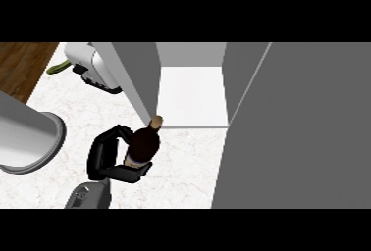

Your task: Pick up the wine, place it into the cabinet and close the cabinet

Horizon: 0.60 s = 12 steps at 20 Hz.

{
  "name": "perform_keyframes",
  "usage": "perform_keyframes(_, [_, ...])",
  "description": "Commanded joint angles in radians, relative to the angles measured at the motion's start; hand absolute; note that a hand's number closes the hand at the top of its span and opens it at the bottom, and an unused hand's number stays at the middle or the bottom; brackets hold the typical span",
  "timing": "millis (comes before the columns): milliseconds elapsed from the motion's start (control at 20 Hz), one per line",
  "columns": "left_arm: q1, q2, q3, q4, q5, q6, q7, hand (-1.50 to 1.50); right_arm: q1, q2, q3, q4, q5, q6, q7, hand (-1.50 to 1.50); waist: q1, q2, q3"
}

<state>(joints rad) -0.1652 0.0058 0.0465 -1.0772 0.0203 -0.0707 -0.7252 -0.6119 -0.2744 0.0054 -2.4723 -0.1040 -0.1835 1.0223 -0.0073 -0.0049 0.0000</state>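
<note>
A dark wine bottle point(144, 144) with a tan top leans toward the cabinet, neck pointing up-right. My left hand point(107, 158) is shut on it, fingers curled round its body from the left side. The bottle's top sits just at the front edge of the cabinet's white shelf point(192, 95), right below the lower corner of the cabinet's left side wall. The open right door point(297, 127) fills the right of the view as a large grey panel. My right hand does not show.
A white and black appliance point(98, 68) stands at the back left with a green vegetable point(59, 66) beside it. A large grey round vessel point(29, 142) sits at the left edge. The marble counter point(181, 166) lies under the bottle.
</note>
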Motion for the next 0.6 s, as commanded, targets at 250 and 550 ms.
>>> perform_keyframes(250, [-0.001,-0.006,-0.237,-0.275,0.162,0.107,0.226,1.50,0.016,-0.010,-0.052,-0.071,-0.105,0.011,0.049,-1.50,0.001,0.000,0.000])
perform_keyframes(550, [-0.046,-0.006,-0.346,-0.519,0.182,0.282,0.478,1.50,0.055,0.005,-0.047,-0.080,-0.100,0.016,0.026,-1.50,0.002,0.000,0.001])
